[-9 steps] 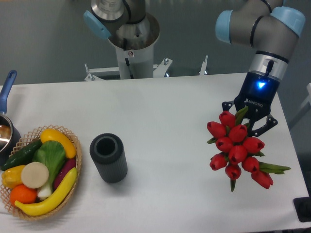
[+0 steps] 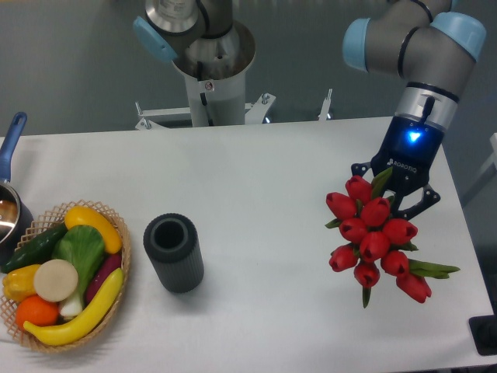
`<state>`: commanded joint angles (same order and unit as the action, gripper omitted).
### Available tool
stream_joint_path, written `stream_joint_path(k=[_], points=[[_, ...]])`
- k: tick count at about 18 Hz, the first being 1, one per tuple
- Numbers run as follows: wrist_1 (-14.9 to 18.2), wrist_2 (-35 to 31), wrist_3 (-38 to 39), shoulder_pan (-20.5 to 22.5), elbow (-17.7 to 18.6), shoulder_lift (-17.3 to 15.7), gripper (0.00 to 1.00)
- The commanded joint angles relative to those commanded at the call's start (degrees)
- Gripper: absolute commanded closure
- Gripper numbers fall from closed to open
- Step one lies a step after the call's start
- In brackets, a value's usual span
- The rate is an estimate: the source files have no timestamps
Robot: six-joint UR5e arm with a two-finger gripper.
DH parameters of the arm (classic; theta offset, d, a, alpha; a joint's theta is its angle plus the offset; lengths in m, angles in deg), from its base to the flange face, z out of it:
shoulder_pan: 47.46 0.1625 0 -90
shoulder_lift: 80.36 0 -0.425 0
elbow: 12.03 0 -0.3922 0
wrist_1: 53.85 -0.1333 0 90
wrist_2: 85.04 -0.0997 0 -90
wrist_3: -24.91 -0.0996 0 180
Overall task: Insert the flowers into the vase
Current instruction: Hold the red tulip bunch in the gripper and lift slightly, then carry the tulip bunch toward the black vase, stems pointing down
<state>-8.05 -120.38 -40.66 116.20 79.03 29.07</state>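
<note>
tulips gripped, vase not yet reached

the tulip bunch (image 2: pixel 374 237) hangs at the table's right side, with the gripper (image 2: pixel 396 190) directly above it, its fingers clamped on the bunch behind the buds. pickup looks done; carrying and inserting remain. the ribbed grey vase (image 2: pixel 174 252) stands empty, well apart to the left.

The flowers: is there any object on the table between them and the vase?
Nothing visible does. The flowers hang at the gripper on the right; only bare table separates them from the vase. The basket lies beyond the vase.
</note>
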Motion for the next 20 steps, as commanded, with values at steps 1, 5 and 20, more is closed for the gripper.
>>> stream_joint_path(k=[1, 5, 20], points=[[-0.44, 1.14, -0.09, -0.52, -0.17, 0.0, 0.92], [-1.5, 6.93, 0.0, -3.25, 0.26, -0.09, 0.92], [-1.85, 28.3, -0.35, -12.92, 10.28, -7.38, 0.92]])
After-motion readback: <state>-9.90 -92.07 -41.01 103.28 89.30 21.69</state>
